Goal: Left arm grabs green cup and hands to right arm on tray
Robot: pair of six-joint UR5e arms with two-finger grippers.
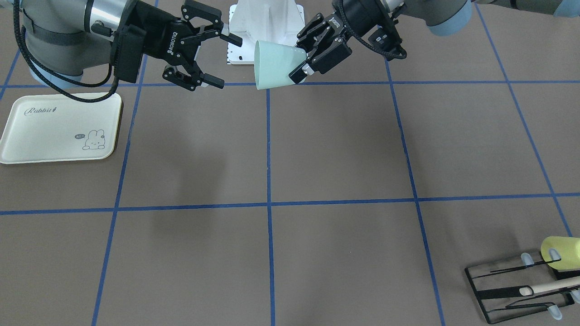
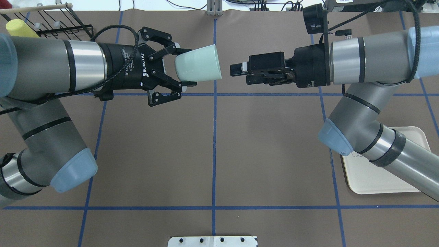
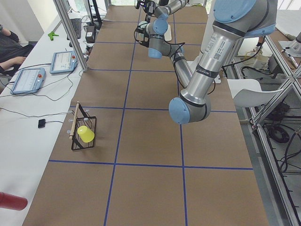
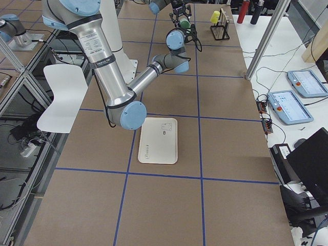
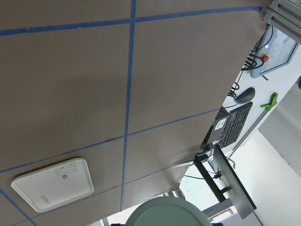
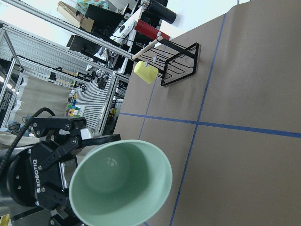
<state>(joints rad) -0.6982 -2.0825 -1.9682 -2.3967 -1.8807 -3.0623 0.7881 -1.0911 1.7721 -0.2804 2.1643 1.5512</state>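
Note:
My left gripper [image 2: 185, 67] is shut on the base end of the pale mint-green cup [image 2: 199, 63] and holds it on its side in the air, mouth toward the right arm. In the front view the cup [image 1: 274, 63] lies between the two grippers. My right gripper [image 1: 224, 61] is open and empty, with its fingertips a short gap from the cup's rim. The right wrist view looks into the cup's mouth [image 6: 120, 183]. The cream tray [image 1: 45, 131] lies flat on the table on the right arm's side, and also shows in the overhead view [image 2: 377, 178], partly under that arm.
A black wire rack [image 1: 521, 290] with a yellow-green cup [image 1: 562, 253] and a wooden stick stands at the far corner on the left arm's side. The white robot base plate [image 1: 267, 22] sits between the arms. Blue tape lines grid the brown table.

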